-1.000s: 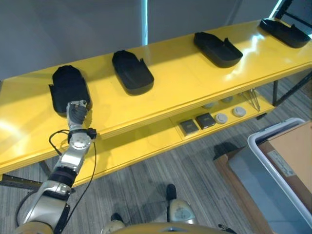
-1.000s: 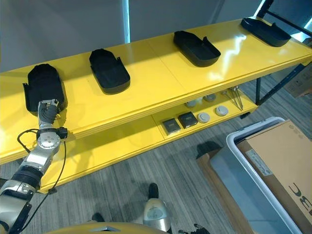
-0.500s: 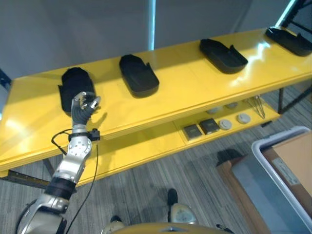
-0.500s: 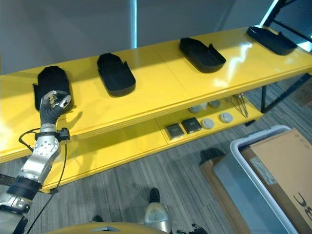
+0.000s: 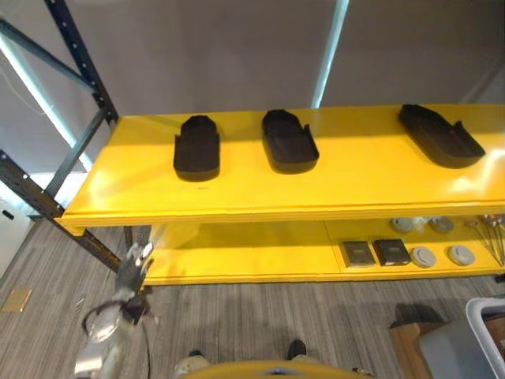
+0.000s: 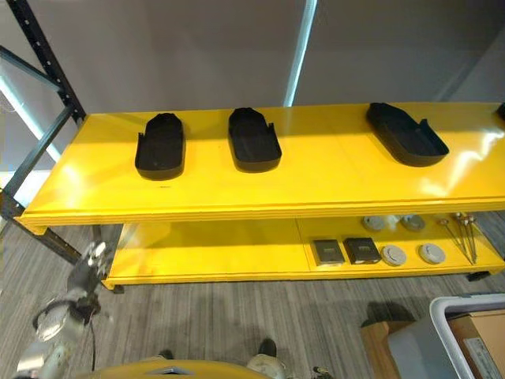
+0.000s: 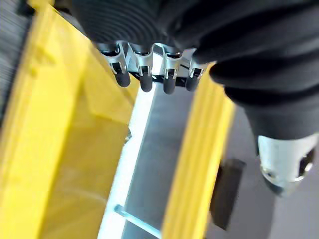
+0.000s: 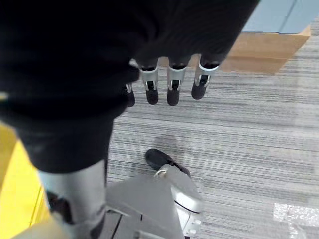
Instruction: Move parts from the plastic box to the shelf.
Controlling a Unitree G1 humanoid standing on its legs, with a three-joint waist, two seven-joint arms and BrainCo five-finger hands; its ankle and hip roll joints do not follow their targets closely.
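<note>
The left hand (image 5: 132, 264) is hanging low in front of the shelf's left end, its silver, dark-tipped fingers (image 7: 145, 78) lying relaxed and nearly straight in a row with nothing between them. The right hand (image 8: 164, 82) is hovering over the grey striped carpet (image 8: 239, 144), its fingers (image 8: 172, 89) likewise loose and holding nothing, with brown cardboard showing behind their bases. Four black parts are sitting on the glossy yellow shelf (image 6: 316, 178), which is reflecting the light along its smooth top: the left part (image 6: 160, 146) is lying near the shelf's left end, the second part (image 6: 253, 140) is resting just beside it, the third part (image 6: 405, 133) is sitting well apart from both, and the fourth is just showing at the right edge. Each is a shallow, matte, elongated moulded shell with a rounded end and raised walls. On the lower yellow shelf board (image 6: 213, 253), two dark square pieces (image 6: 344, 251) are lying side by side, with several round pale discs (image 6: 412, 253) near them and thin metal rods (image 6: 461, 234) beside those. A dark steel rack upright (image 6: 35, 47) with a diagonal brace is standing at the left. The white rim of the plastic box (image 6: 446, 306) is showing at the lower right, with cardboard (image 6: 477, 343) sitting inside it.
</note>
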